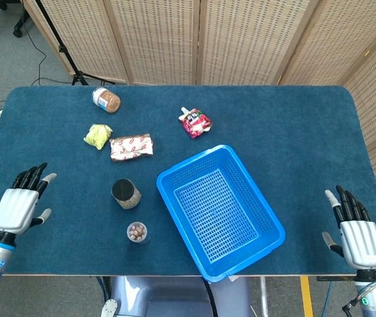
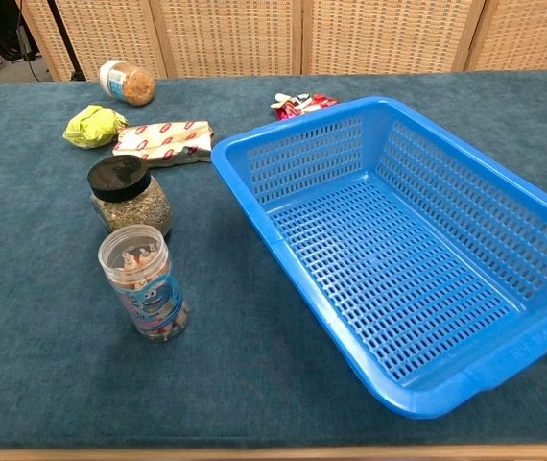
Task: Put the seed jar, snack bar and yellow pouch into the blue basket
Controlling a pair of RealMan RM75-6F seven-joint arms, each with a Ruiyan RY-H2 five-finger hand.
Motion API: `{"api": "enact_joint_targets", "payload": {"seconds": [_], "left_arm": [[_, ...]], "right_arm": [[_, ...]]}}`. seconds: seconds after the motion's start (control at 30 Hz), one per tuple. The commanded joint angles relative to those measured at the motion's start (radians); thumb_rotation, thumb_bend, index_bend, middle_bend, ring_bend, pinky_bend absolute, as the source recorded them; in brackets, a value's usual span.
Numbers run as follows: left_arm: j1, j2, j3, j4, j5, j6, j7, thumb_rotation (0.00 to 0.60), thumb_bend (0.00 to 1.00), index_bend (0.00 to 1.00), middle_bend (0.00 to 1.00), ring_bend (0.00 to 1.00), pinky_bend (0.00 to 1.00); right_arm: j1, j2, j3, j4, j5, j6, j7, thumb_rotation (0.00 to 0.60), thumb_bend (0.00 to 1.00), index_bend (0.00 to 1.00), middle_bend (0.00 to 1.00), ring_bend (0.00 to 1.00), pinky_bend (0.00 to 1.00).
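Note:
The seed jar [image 1: 126, 193] [image 2: 129, 195] with a black lid stands upright left of the blue basket [image 1: 263, 206] [image 2: 542, 224], which holds nothing. The snack bar [image 1: 131, 146] [image 2: 163, 140] lies flat behind the jar. The yellow pouch [image 1: 97, 136] [image 2: 92, 126] is crumpled just left of the bar. My left hand [image 1: 20, 205] hovers open over the table's near left, well left of the seed jar. At the near right corner my right hand [image 1: 354, 234] is open, right of the basket. Neither hand shows in the chest view.
A clear tub of small candies [image 1: 136, 232] [image 2: 145, 285] stands in front of the seed jar. A jar with a white lid [image 1: 106, 100] [image 2: 127, 83] lies on its side at the back left. A red pouch [image 1: 194, 122] [image 2: 301, 102] lies behind the basket.

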Motion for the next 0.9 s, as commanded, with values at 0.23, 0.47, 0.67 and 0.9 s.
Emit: {"api": "enact_joint_targets", "payload": {"seconds": [0.23,0.47,0.67,0.9], "left_arm": [[-0.199,0.049,-0.062,-0.070,-0.138,-0.283,-0.007,0.600,0.25,0.19,0.00,0.04,0.12],[-0.303,0.030,-0.065,-0.087,-0.226,-0.384,0.072,0.600,0.25,0.19,0.00,0.04,0.12],[-0.364,-0.018,-0.066,-0.088,-0.335,-0.382,0.156,0.600,0.20,0.19,0.00,0.04,0.12],[-0.432,-0.069,-0.058,-0.077,-0.467,-0.382,0.226,0.600,0.20,0.19,0.00,0.04,0.12]], "right_arm": [[-0.001,0.009,0.000,-0.008,-0.006,0.004,0.028,0.600,0.26,0.07,0.00,0.00,0.17],[-0.004,0.022,0.003,-0.015,-0.005,0.010,0.063,0.600,0.26,0.07,0.00,0.00,0.17],[-0.005,0.030,0.005,-0.014,-0.014,0.020,0.092,0.600,0.26,0.07,0.00,0.00,0.17],[-0.006,0.035,0.006,-0.011,-0.015,0.023,0.114,0.600,0.26,0.07,0.00,0.00,0.17]]}}
